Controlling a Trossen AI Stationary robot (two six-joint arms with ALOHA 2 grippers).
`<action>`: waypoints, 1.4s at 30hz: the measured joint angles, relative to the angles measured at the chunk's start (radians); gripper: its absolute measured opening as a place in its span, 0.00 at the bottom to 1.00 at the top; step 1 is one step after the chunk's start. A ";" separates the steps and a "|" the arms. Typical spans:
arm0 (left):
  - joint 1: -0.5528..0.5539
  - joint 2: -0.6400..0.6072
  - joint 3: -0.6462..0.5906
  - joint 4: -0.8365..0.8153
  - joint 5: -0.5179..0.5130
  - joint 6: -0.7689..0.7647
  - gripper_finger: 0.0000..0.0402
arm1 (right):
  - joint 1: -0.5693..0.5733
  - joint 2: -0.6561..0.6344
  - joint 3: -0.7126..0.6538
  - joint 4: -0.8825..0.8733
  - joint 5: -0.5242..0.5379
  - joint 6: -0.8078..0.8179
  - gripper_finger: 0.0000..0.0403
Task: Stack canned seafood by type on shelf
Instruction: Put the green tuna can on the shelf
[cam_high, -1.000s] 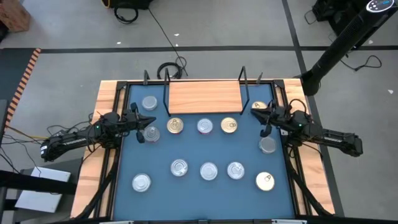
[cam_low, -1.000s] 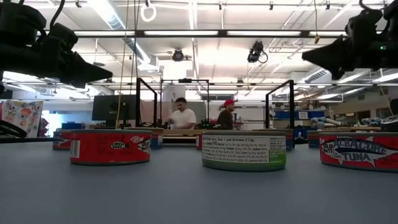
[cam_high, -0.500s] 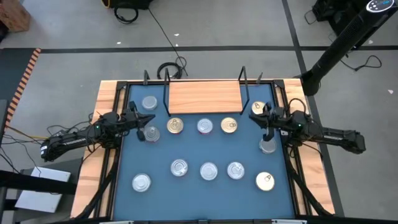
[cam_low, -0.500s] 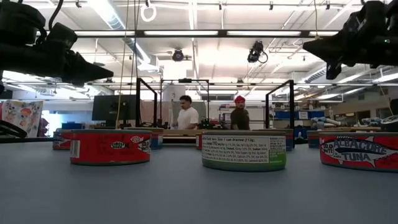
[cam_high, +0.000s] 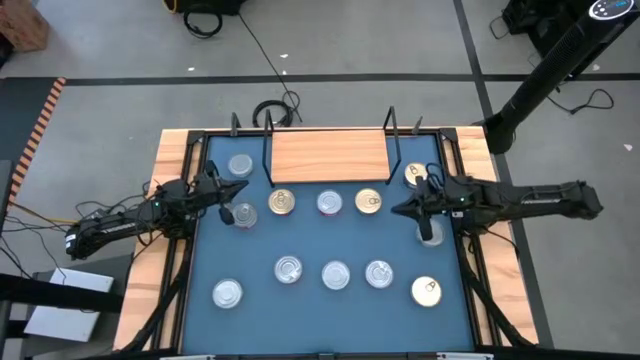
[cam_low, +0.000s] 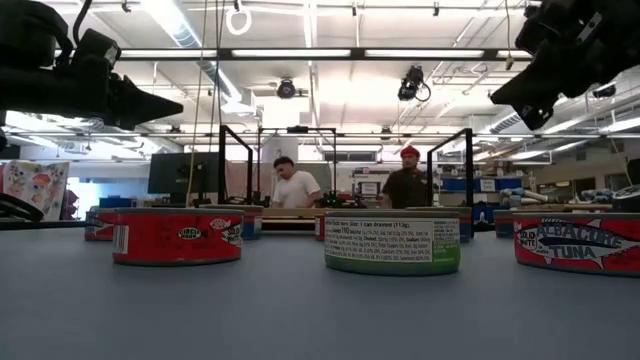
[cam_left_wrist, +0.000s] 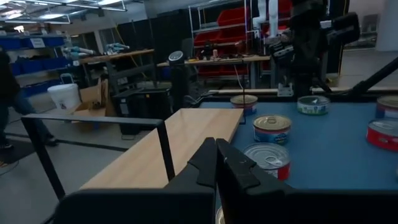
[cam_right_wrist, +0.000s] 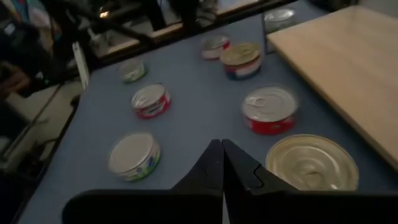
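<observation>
Blue counter (cam_high: 320, 300): twelve tins (cam_high: 335, 274) are counted, one at the right edge half hidden under the right gripper (cam_high: 399, 210). Shelf (cam_high: 328, 155) is set at the far edge. Both grippers' jaws are seen shut, left gripper (cam_high: 240, 190) near the left edge.

Twelve tins sit on the blue mat around the shelf (cam_high: 329, 155). Four are gold-topped: one (cam_high: 282, 202) and another (cam_high: 368, 201) just in front of the shelf, a third (cam_high: 427, 291) well in front to its right, a fourth beside its right end. The other eight are silver-topped. Two people stand beyond the shelf.
</observation>
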 joint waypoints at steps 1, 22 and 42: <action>0.000 0.000 0.000 0.001 0.000 -0.012 0.01 | 0.012 0.018 0.013 0.001 -0.002 -0.002 0.01; 0.000 0.000 0.000 0.006 0.000 -0.059 0.01 | 0.126 0.482 0.087 0.297 -0.113 -0.076 0.01; -0.001 0.000 0.000 -0.024 0.009 -0.058 0.01 | 0.008 0.801 0.361 0.050 -0.114 -0.193 0.02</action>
